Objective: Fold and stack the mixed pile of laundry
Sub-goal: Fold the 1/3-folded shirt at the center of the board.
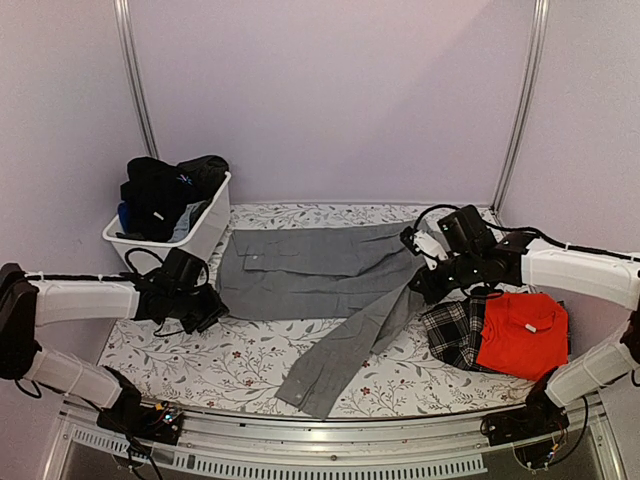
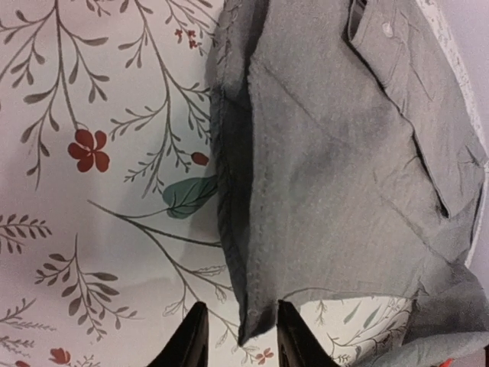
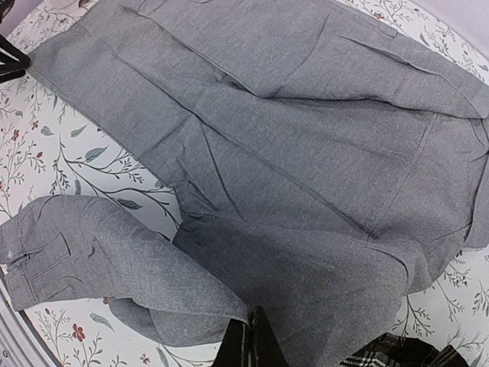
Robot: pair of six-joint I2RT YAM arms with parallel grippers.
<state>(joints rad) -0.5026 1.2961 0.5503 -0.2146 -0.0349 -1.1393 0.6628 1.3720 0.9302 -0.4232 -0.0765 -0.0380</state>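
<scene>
Centrally on the table [image 1: 220,365] lies the grey shirt [image 1: 320,270], spread flat with its body running left to right. One sleeve [image 1: 340,355] trails diagonally toward the near edge and ends just short of it. The left gripper [image 1: 205,305] sits low at the shirt's left edge. In the left wrist view its fingers [image 2: 294,344] stand apart, and a corner of the shirt [image 2: 344,191] reaches down into the gap between them, not clamped. The right gripper [image 1: 428,283] is at the shirt's right side, where the sleeve branches off. In the right wrist view its tips [image 3: 250,325] are pressed together, raised above the table beside rumpled grey cloth [image 3: 290,153]; whether any cloth is pinched between them cannot be told.

Just right of the sleeve lies the plaid cloth [image 1: 452,330], with the red shirt [image 1: 522,335] touching its right side. At the far left a white tub [image 1: 205,235] holds a black garment [image 1: 165,185] and something blue [image 1: 123,218], apart from the grey shirt.
</scene>
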